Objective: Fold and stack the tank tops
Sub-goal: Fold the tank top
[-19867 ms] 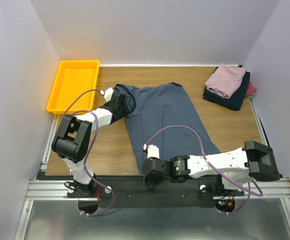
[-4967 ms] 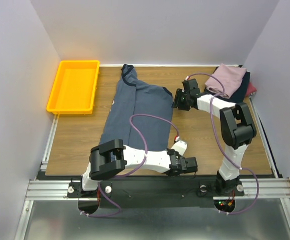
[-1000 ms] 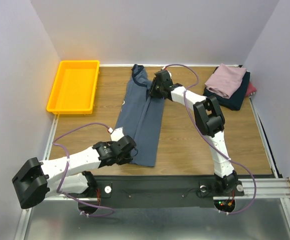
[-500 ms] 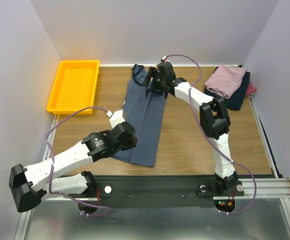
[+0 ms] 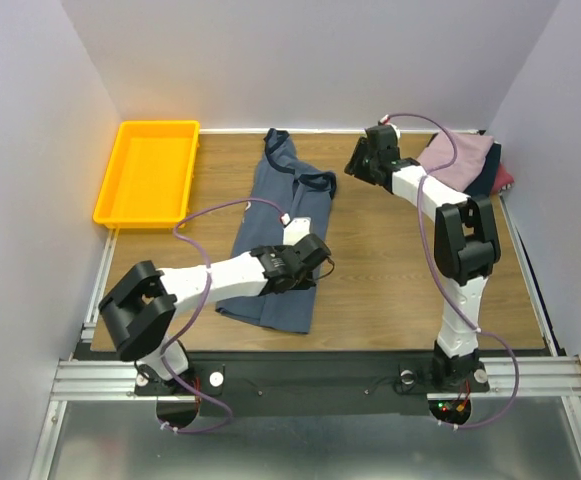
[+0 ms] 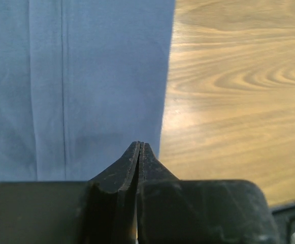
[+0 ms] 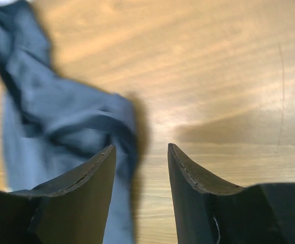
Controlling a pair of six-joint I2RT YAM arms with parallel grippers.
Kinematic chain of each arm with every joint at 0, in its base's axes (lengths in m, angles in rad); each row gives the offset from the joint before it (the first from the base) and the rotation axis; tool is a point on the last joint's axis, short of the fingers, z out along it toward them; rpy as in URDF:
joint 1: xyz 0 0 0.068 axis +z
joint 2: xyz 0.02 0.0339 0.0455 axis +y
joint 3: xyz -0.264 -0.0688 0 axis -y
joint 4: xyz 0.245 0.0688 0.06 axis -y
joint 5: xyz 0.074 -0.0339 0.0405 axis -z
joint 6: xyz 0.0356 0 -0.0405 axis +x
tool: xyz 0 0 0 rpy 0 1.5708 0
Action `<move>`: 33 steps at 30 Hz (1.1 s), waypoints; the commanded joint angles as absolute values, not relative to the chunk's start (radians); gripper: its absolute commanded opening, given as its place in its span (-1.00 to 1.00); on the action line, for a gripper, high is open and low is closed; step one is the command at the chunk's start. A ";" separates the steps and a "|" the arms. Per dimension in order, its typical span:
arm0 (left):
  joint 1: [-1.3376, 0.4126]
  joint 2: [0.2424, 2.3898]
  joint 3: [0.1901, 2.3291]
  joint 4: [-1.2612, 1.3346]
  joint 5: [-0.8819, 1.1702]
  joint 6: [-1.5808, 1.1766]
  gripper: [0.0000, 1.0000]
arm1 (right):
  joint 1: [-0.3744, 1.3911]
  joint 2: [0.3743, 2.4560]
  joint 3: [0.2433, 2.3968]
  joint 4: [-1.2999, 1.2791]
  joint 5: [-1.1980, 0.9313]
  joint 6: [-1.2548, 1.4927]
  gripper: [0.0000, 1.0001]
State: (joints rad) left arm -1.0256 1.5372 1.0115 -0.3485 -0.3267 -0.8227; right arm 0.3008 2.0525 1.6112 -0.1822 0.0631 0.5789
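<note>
Above blue tank top (image 5: 265,200), left gripper (image 6: 139,147), pinched together in wrist view

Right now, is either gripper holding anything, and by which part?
Nothing is held. The left gripper is shut on nothing over an edge of the slate-blue tank top; the right gripper is open and empty.

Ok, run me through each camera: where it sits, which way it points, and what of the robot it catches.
Top external: fixed above and behind the bases, looking down at the table; both arms show, with left gripper and right gripper.
Left wrist: on the left arm, looking down past its shut fingers at the edge of the slate-blue tank top.
Right wrist: on the right arm, looking past its open fingers at the top's blurred far end.
Shared: all three show that top and the wood table.
</note>
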 commanded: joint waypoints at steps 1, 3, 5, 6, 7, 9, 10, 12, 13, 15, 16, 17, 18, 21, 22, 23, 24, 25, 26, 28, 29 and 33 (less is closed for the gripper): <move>-1.025 1.586 1.043 -0.342 -0.397 -0.876 -0.85 | 0.330 2.085 1.577 -0.172 0.034 0.552 0.00; -1.022 1.607 1.014 -0.338 -0.402 -0.913 -0.86 | 0.328 2.104 1.562 -0.158 0.022 0.552 -0.02; -1.020 1.617 0.993 -0.321 -0.397 -0.928 -0.87 | 0.330 2.114 1.552 -0.141 0.005 0.555 -0.03; -1.020 1.621 0.982 -0.315 -0.396 -0.934 -0.87 | 0.330 2.118 1.549 -0.132 0.006 0.557 -0.03; -1.019 1.627 0.960 -0.305 -0.384 -0.939 -0.88 | 0.330 2.126 1.545 -0.117 0.005 0.561 -0.03; -1.017 1.637 0.940 -0.301 -0.376 -0.945 -0.88 | 0.336 2.137 1.546 -0.103 -0.023 0.563 -0.03; -1.017 1.647 0.936 -0.299 -0.365 -0.946 -0.88 | 0.339 2.147 1.549 -0.095 -0.021 0.568 -0.03; -1.017 1.654 0.925 -0.295 -0.354 -0.950 -0.90 | 0.342 2.157 1.551 -0.094 -0.008 0.575 -0.03; -1.016 1.654 0.911 -0.293 -0.348 -0.950 -0.91 | 0.344 2.163 1.552 -0.091 -0.006 0.580 -0.03; -1.015 1.652 0.901 -0.290 -0.328 -0.942 -0.93 | 0.344 2.180 1.562 -0.089 0.040 0.587 -0.03; -1.015 1.648 0.893 -0.291 -0.316 -0.936 -0.95 | 0.344 2.184 1.563 -0.090 0.054 0.591 -0.05; -1.015 1.641 0.884 -0.298 -0.305 -0.930 -0.98 | 0.344 2.195 1.569 -0.089 0.083 0.595 -0.15; -1.015 1.641 0.884 -0.299 -0.305 -0.930 -0.98 | 0.344 2.201 1.569 -0.089 0.093 0.595 -0.21; -1.015 1.632 0.871 -0.305 -0.284 -0.908 -1.00 | 0.344 2.227 1.598 -0.089 0.109 0.603 -0.27; -1.015 1.632 0.870 -0.307 -0.269 -0.896 -1.00 | 0.344 2.235 1.608 -0.089 0.110 0.606 -0.27; -1.015 1.634 0.867 -0.311 -0.262 -0.890 -1.00 | 0.344 2.243 1.617 -0.089 0.112 0.609 -0.28; -1.015 1.632 0.865 -0.316 -0.258 -0.888 -1.00 | 0.344 2.249 1.627 -0.087 0.113 0.611 -0.28; -1.015 1.634 0.861 -0.319 -0.253 -0.885 -1.00 | 0.344 2.264 1.635 -0.087 0.112 0.612 -0.28; -1.015 1.631 0.856 -0.322 -0.246 -0.879 -1.00 | 0.344 2.270 1.653 -0.086 0.112 0.615 -0.28; -1.015 1.626 0.850 -0.325 -0.242 -0.873 -1.00 | 0.347 2.279 1.661 -0.081 0.107 0.617 -0.28; -1.015 1.625 0.851 -0.330 -0.238 -0.865 -1.00 | 0.348 2.283 1.667 -0.081 0.110 0.617 -0.30; -1.015 1.628 0.859 -0.350 -0.218 -0.839 -1.00 | 0.350 2.284 1.677 -0.081 0.150 0.595 -0.76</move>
State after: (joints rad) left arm -1.0122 1.6279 0.8917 -0.2516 -0.2775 -0.8822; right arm 0.3420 2.2585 1.6497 -0.0971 0.0853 0.6071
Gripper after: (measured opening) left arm 0.087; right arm 0.206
